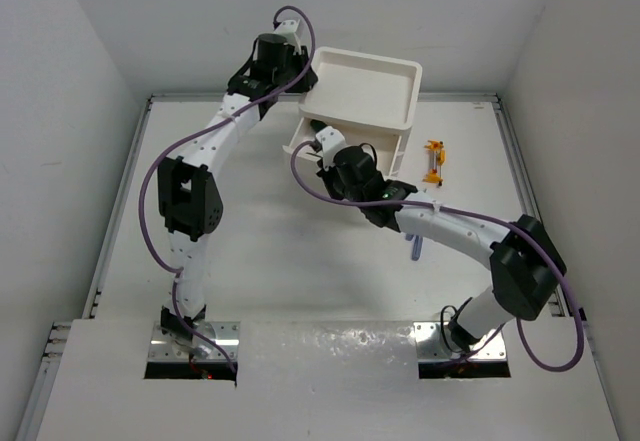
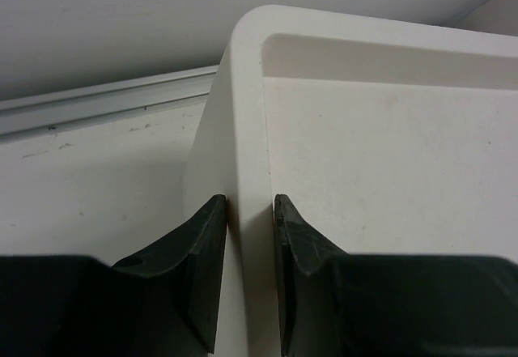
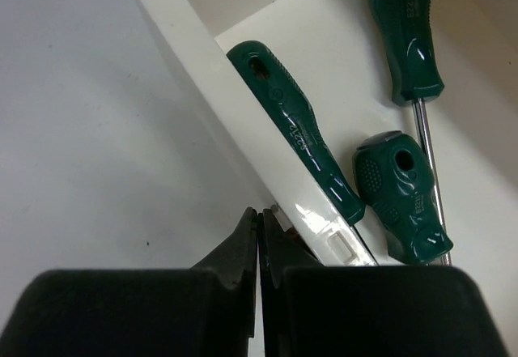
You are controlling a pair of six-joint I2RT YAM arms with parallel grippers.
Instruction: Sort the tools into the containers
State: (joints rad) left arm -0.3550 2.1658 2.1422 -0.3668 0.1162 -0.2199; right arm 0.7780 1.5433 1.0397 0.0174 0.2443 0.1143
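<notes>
The white drawer unit (image 1: pixel 365 86) stands at the back, with a rimmed tray top. My left gripper (image 1: pixel 305 66) is shut on its left rim (image 2: pixel 243 114), one finger on each side of the wall (image 2: pixel 249 207). A drawer (image 1: pixel 300 139) is pulled out to the front. In the right wrist view it holds three green-handled screwdrivers (image 3: pixel 295 126) (image 3: pixel 405 33) (image 3: pixel 401 195). My right gripper (image 3: pixel 261 215) is shut and empty, its tips against the outside of the drawer front (image 3: pixel 202 74). The drawer handle is mostly hidden behind the fingers.
A small orange-yellow piece (image 1: pixel 434 161) lies on the table right of the unit. A blue-purple tool (image 1: pixel 416 248) shows partly under my right arm. Raised table edges run along the left, back and right sides.
</notes>
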